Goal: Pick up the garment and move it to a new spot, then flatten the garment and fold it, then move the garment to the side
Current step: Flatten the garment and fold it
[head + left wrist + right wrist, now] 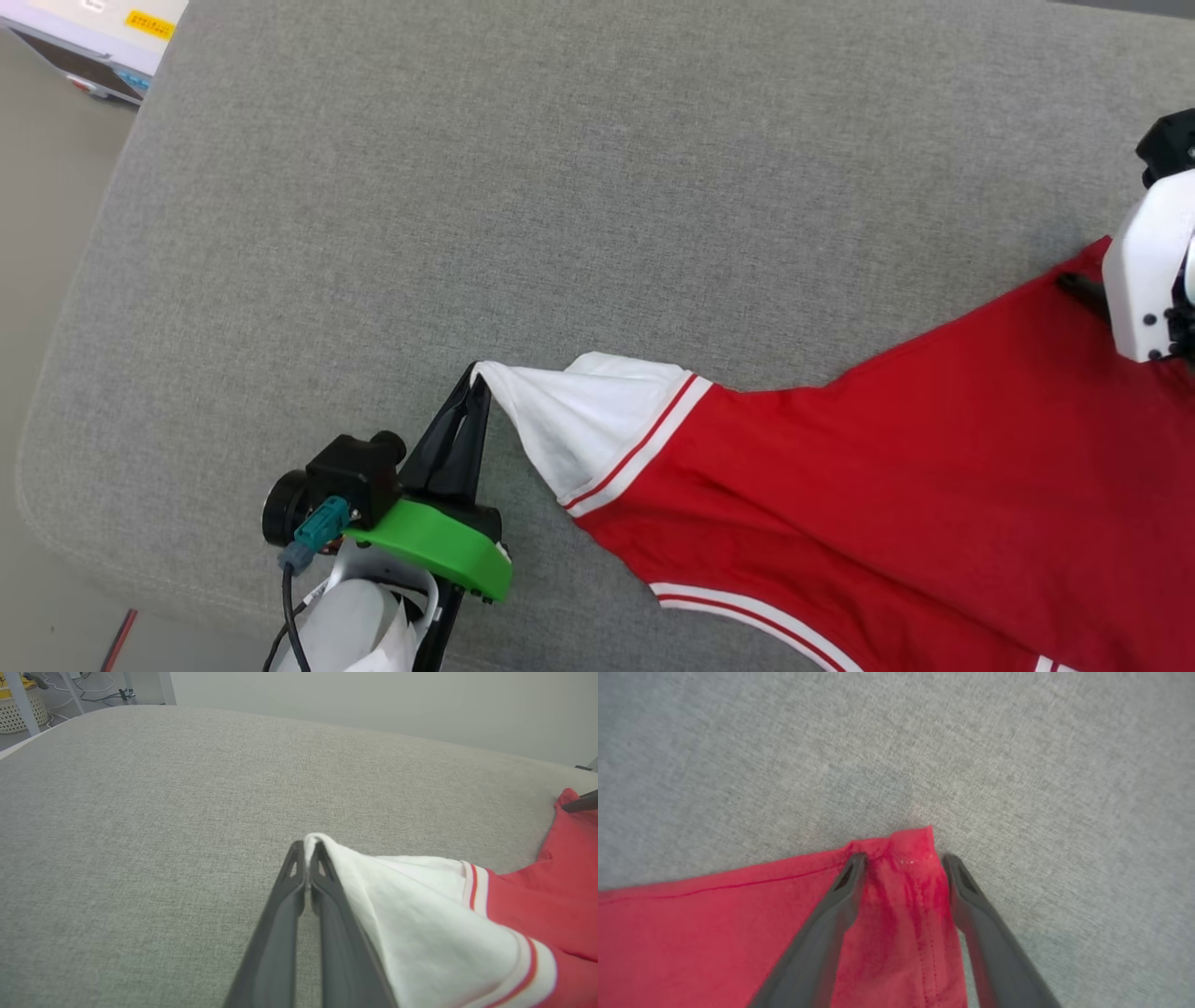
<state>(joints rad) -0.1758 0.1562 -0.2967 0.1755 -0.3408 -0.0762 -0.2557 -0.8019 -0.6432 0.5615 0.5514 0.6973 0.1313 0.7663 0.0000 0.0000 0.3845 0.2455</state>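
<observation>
Head view first: the grey upholstered surface [597,140] runs nearly edge to edge. The garment [887,467] lies across it from the centre out toward 4 o'clock, red body up, striped trim showing. One white sleeve [588,420] reaches toward 9 o'clock, stretched to a point. That point is in the left hand [476,373], down at 7 o'clock, its two dark fingers clamped tight together on the sleeve tip. Over at 3 o'clock sits the right hand [903,858]. Its wrist view shows the fingers spread wide, one on each side of a red hem corner [915,840], with slightly bunched cloth between them. Up at 10 o'clock, off the surface, there is a white box [103,28] with a yellow label.
</observation>
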